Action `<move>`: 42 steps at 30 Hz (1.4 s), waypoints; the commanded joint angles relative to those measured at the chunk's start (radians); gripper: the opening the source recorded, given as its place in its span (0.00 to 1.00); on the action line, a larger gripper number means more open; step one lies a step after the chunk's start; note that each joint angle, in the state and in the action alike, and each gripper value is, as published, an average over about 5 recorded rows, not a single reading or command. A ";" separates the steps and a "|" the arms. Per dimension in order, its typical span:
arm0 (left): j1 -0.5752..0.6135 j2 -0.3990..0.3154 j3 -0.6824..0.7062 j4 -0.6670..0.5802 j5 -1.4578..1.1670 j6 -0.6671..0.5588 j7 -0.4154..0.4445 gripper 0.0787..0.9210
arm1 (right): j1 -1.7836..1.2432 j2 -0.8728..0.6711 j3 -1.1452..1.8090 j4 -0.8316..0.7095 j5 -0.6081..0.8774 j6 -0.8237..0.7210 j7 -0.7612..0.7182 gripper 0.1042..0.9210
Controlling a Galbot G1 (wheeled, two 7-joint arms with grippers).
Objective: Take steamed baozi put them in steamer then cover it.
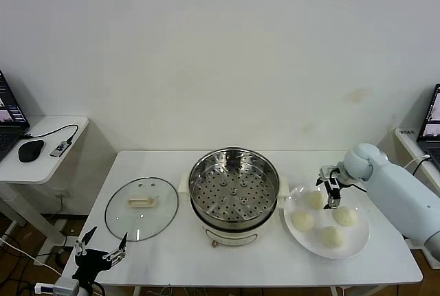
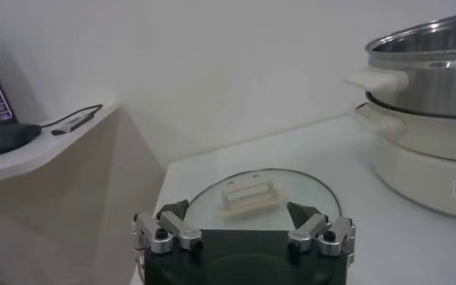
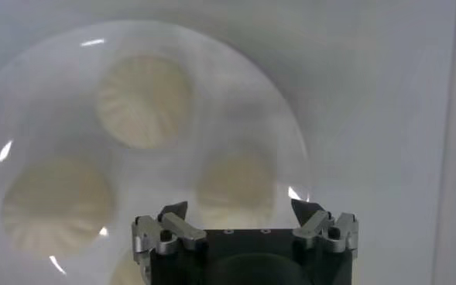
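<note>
The right gripper (image 1: 331,196) hides part of the far bun (image 1: 315,200) on the plate (image 1: 360,241), jaws wide, empty. The left gripper (image 1: 102,251), open, idles near the lid (image 1: 141,208); the steamer (image 1: 234,185) is uncovered.

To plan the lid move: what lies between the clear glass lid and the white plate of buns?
The head view shows only the shiny steel steamer between glass lid and white plate.

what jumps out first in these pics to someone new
The round shiny steel steamer basket stands empty at the table's centre. The white plate to its right holds cream-white buns, with the open right gripper poised over them. The clear glass lid lies flat to the left, the open left gripper near it.
</note>
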 commanded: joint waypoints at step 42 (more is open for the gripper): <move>-0.013 -0.012 0.027 0.001 0.020 0.000 0.000 0.88 | 0.356 -0.142 -0.198 0.200 0.319 -0.055 -0.032 0.50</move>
